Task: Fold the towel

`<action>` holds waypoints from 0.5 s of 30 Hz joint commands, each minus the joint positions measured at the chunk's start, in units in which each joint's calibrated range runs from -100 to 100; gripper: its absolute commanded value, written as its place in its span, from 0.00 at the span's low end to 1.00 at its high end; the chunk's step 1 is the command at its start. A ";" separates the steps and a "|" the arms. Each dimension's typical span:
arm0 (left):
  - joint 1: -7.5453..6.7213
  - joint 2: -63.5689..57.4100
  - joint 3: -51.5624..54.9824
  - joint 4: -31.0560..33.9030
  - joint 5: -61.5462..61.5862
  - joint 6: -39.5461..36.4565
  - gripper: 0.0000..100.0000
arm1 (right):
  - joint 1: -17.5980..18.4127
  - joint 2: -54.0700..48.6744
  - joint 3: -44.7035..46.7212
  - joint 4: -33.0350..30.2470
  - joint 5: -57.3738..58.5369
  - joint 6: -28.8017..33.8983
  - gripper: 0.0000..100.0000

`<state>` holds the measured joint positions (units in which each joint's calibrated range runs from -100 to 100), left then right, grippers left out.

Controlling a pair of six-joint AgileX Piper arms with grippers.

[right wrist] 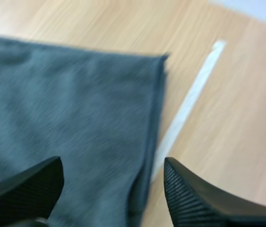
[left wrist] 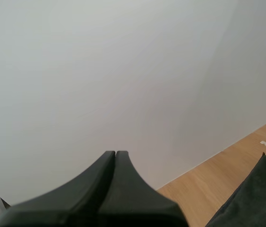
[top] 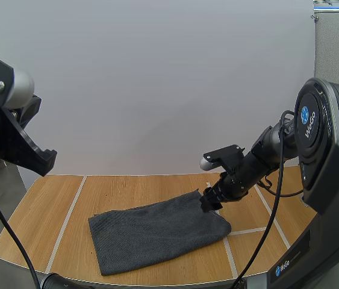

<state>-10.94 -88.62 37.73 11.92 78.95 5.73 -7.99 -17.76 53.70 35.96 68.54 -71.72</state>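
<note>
One towel [top: 157, 235], dark grey, lies flat on the wooden table [top: 37, 211]. Two grippers counted.

Right gripper [top: 209, 202]: arm stretched forward and sloping down to the towel's far right corner. Its fingers [right wrist: 194, 198] stand apart, ribbed faces inward, either side of the towel's right hem, with nothing pinched.

One white tape strip [right wrist: 189, 101] runs just beside that hem on bare wood.

Left gripper [left wrist: 115, 152]: held up off the table, left of the towel. Fingers are pressed together as one dark wedge, empty.

Room to move: open tabletop left of the towel and beyond its far edge. The towel's near edge sits close to the table's front rim.
</note>
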 commanded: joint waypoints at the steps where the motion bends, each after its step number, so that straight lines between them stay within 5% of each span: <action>1: -0.03 -0.44 0.12 0.01 2.46 -0.71 0.00 | -0.17 4.91 -9.36 7.10 -7.39 -2.80 1.00; 15: 2.11 -0.44 0.12 -2.23 2.46 -0.71 0.00 | -0.17 33.44 -35.05 12.65 6.95 -9.50 1.00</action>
<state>-9.25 -88.78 37.73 10.82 81.34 5.73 -7.99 6.52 27.27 48.02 69.98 -78.64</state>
